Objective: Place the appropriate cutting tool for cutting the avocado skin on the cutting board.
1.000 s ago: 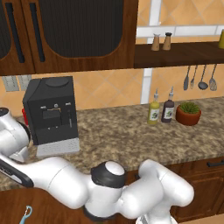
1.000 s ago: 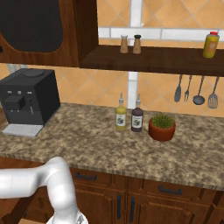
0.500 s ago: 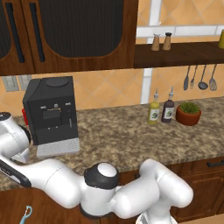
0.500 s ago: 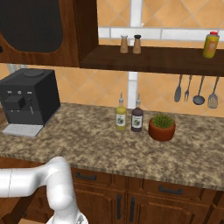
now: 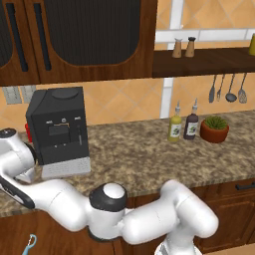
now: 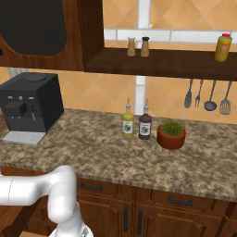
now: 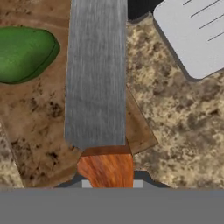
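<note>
over the cutting board (image 7: 39, 127), the gripper (image 7: 109, 183) clamps the knife (image 7: 98, 74); release it now and it would probably overhang the corner, or hit the avocado (image 7: 24, 54).

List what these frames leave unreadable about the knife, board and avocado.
- Knife, hand view: blade tip cut off by the top edge; handle end hidden behind the jaws.
- Cutting board, hand view: its extent runs past the frame; the blade covers its middle.
- Avocado, hand view: left side cut off.
- Whether the knife touches the board: unclear.
</note>
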Available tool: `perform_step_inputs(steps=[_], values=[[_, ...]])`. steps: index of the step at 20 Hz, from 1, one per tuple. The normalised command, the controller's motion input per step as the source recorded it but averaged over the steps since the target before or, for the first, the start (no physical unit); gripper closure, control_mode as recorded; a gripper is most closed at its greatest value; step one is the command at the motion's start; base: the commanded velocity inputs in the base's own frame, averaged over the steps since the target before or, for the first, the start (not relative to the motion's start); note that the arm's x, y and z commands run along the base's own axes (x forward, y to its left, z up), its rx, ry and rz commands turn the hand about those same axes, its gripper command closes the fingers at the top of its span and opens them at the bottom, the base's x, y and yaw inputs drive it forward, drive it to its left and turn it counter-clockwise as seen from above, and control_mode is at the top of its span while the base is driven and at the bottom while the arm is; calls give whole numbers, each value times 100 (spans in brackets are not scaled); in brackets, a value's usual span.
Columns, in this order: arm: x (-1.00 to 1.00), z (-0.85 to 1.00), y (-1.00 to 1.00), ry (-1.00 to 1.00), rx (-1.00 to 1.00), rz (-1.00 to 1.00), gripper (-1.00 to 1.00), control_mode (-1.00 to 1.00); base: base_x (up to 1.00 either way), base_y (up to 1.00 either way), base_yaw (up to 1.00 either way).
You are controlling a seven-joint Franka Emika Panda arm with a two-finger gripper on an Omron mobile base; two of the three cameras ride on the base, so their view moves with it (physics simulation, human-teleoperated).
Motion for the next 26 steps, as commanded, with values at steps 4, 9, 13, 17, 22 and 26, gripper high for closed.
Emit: perform_step_inputs(steps=[4, 9, 13, 17, 22, 26], values=[[22, -41, 10, 3, 0, 0, 100, -100, 0, 0, 0], [11, -50, 2, 0, 0, 0, -100, -100, 0, 0, 0], [-1, -17, 0, 0, 0, 0, -100, -100, 0, 0, 0], [-27, 6, -5, 0, 0, -1, -100, -100, 0, 0, 0], [-56, 39, -21, 0, 0, -1, -100, -100, 0, 0, 0], [-74, 42, -40, 0, 1, -9, -100, -100, 0, 0, 0]])
